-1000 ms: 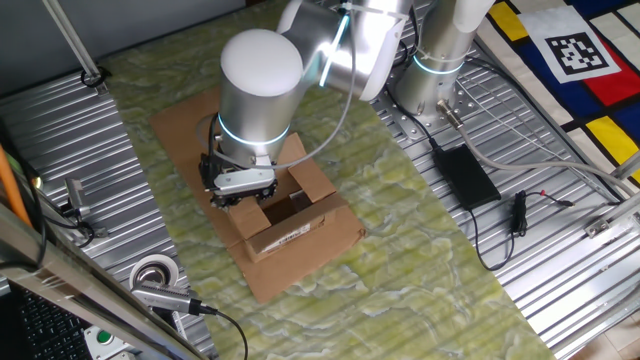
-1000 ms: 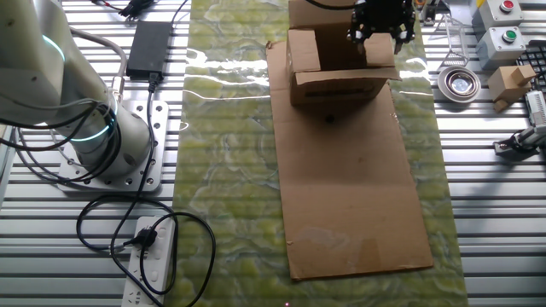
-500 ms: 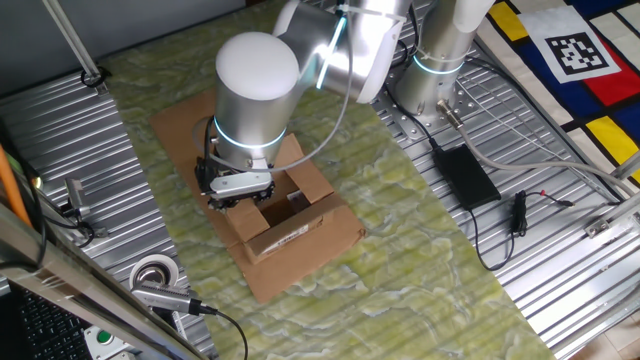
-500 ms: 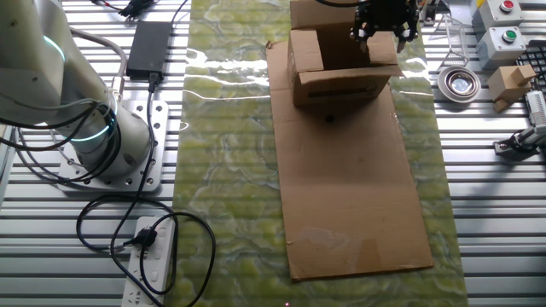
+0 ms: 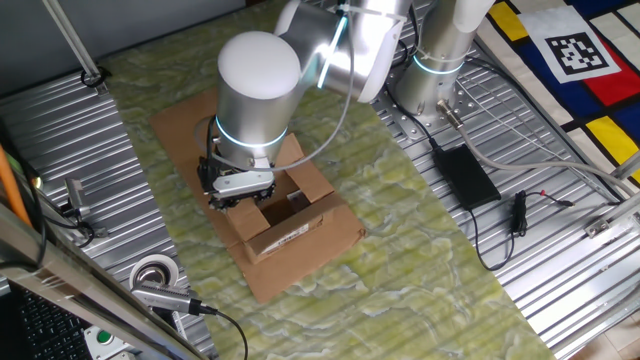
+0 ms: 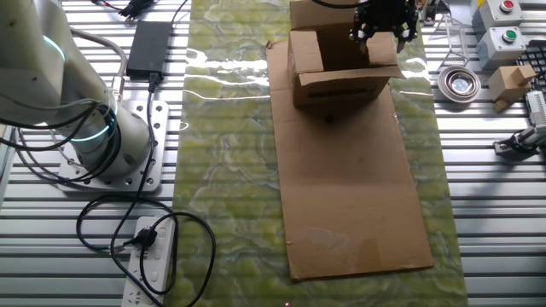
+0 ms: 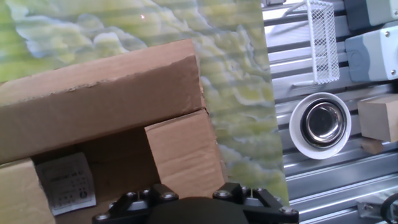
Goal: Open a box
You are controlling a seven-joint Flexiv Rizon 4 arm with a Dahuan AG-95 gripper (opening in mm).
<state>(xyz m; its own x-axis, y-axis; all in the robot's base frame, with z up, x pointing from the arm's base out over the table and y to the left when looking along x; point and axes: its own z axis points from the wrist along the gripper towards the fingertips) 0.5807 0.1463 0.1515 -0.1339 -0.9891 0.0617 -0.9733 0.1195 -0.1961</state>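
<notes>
The box (image 5: 288, 222) sits on the large flat cardboard sheet (image 6: 354, 196), which lies on the green patterned mat (image 5: 400, 250) over the ridged metal table (image 5: 560, 260). In the other fixed view the box (image 6: 341, 68) is at the far end of the sheet, close to the top edge of the picture. Its top is open: one flap stands up on the far side in that view, another is folded outward, and a dark opening shows in one fixed view, with a white label on the side wall facing the camera. The gripper (image 5: 238, 192) hangs over one edge of the box, just at a flap; in the other fixed view the gripper (image 6: 384, 26) is above the box's far right corner. Whether the jaws are spread or pinching a flap cannot be told, since the hand view shows only the dark base of the hand, above a raised flap, the box interior and a white paper slip (image 7: 65, 183) inside. To the right of the mat in the hand view lie a white bowl with metal bowls in it and a white wire basket (image 7: 323, 40). A black power adapter (image 5: 465, 175) lies on the table near the arm's base (image 5: 430, 80).
</notes>
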